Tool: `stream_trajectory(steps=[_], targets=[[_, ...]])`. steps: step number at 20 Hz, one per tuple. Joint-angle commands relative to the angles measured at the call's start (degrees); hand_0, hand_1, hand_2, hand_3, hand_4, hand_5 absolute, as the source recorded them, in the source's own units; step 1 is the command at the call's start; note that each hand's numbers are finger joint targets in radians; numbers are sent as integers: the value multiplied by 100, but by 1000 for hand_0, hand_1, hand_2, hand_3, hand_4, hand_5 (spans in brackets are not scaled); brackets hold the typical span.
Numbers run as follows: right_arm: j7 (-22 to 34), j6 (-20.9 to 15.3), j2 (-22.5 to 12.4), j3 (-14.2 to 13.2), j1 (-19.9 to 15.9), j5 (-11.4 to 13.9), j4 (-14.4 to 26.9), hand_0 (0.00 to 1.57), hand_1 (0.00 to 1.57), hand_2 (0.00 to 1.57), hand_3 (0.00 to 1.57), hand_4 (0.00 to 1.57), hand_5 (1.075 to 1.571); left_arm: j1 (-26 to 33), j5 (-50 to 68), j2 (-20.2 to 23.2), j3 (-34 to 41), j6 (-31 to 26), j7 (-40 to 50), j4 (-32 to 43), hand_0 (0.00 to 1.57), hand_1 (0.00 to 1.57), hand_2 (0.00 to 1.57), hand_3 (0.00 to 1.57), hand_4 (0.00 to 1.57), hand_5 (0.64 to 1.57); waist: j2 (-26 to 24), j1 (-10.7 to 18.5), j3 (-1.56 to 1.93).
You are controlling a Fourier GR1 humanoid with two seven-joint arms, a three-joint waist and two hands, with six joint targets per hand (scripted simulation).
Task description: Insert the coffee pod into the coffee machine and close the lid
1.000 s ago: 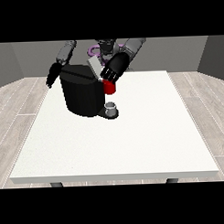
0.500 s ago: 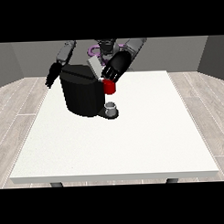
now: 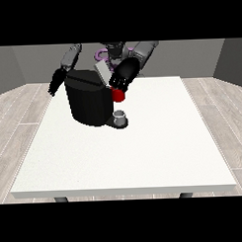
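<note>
I've got the hand at the view's right (image 3: 124, 76) over the coffee machine (image 3: 88, 98), above a red thing at the machine (image 3: 118, 95); I can't tell its fingers or see the pod, so next I'd judge: seat it, then shut the lid (image 3: 103, 72).

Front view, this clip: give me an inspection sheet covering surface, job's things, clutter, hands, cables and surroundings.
Surface: large white table, mostly bare.
Job's things: black boxy coffee machine near the table's far left; a red thing at the machine; a small grey thing on its base, cannot tell if it is the pod.
Clutter: nothing seen.
Hands: hand at the view's right at the machine's top, just above the red thing; hand at the view's left hangs beside the machine, touching nothing.
Cables: nothing seen.
Surroundings: pale wood-plank floor, grey walls.
</note>
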Motion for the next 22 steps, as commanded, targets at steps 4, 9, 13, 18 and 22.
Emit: stream_trajectory(steps=[4,9,13,18,22], targets=[[310,28,1,143,-12,77,-322,0,0,0,0,0,1571,142,50,96,167,124,-305,284,1117,1117,1136,985,0,1571,58,-124,-16],[-161,-8,-49,-23,154,28,24,0,0,0,0,0,1571,-71,128,30,262,209,-312,68,1206,1206,1179,956,0,1571,158,-39,-13],[-78,-19,47,176,128,144,-125,0,0,0,0,0,1571,2,23,-105,236,513,-265,133,1241,1241,1202,970,0,1571,176,-174,-14],[141,39,-229,-43,-198,103,-77,0,0,0,0,215,1571,-94,-73,157,230,565,-528,113,1250,1250,1216,940,0,1571,348,-116,-15],[446,132,-130,128,-146,91,-359,0,0,0,0,160,1571,134,-273,121,93,833,-696,194,1044,1044,1049,744,0,1571,239,-302,-17]])
